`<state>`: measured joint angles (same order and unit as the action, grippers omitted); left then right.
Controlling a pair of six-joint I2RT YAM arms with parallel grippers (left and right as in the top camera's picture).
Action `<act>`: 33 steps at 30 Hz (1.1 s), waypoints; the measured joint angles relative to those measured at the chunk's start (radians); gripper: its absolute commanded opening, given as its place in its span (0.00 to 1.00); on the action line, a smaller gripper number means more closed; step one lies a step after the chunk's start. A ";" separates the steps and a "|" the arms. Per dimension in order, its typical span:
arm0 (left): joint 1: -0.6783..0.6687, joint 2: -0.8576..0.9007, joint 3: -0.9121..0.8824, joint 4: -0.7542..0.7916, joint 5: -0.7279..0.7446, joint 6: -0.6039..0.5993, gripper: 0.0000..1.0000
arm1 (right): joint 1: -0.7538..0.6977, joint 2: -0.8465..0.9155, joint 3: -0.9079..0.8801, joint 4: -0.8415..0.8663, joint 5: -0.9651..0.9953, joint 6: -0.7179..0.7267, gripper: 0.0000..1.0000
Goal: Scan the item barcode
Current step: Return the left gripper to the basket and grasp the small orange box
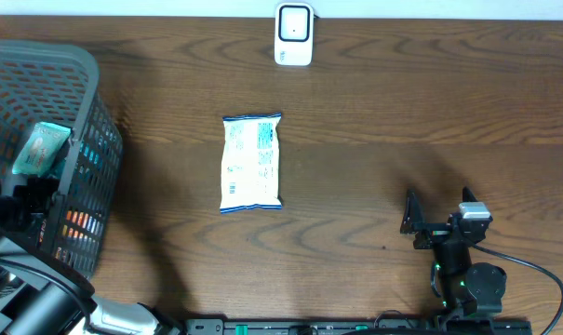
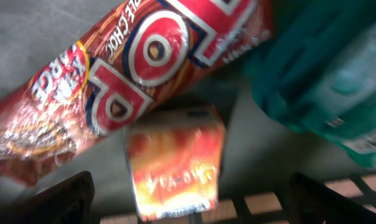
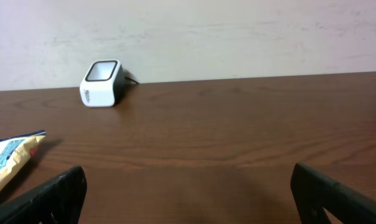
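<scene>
Both claws stand wide and hold nothing. The right claw sits raised over bare tabletop on the near right. The left claw hangs inside the grey basket at far left, over a red wrapper, a small orange box and a teal pack. The white-and-blue snack bag lies flat in the open mid-tabletop, well apart from both claws, but you should take the small orange box under the left claw as the likeliest item to scan. The scanner stands at the far edge, almost in line beyond the bag's far end. The bag's long axis runs near-to-far, pointing at the scanner, with its short sides facing the robot and the scanner. From the right claw the bag lies to the left and a little farther out; in the right wrist view only its corner shows, at the lower left edge. The right arm looks nearer and has a clear path, while the left is down among the basket goods. To take the bag, you would most likely close across its narrow width, so turn the claw square to the long axis. You cannot tell from these views which face carries the barcode, as the print is too small. If the item meant is the small orange box, as is likeliest, the left claw is already over it.
</scene>
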<state>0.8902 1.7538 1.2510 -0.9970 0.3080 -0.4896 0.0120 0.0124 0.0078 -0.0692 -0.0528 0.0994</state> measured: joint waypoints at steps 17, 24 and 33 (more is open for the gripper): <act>0.001 -0.029 -0.198 0.209 -0.004 0.002 0.50 | 0.000 0.000 0.000 0.000 0.000 0.000 0.99; 0.002 -0.029 -0.208 0.217 0.004 0.019 0.37 | 0.000 0.000 0.000 0.000 0.000 0.000 0.99; 0.002 -0.040 -0.145 0.110 0.000 0.019 0.36 | 0.000 0.000 0.000 0.000 0.000 0.000 0.99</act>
<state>0.8921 1.7142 1.1057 -0.8871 0.3084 -0.4702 0.0120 0.0128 0.0078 -0.0689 -0.0528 0.0994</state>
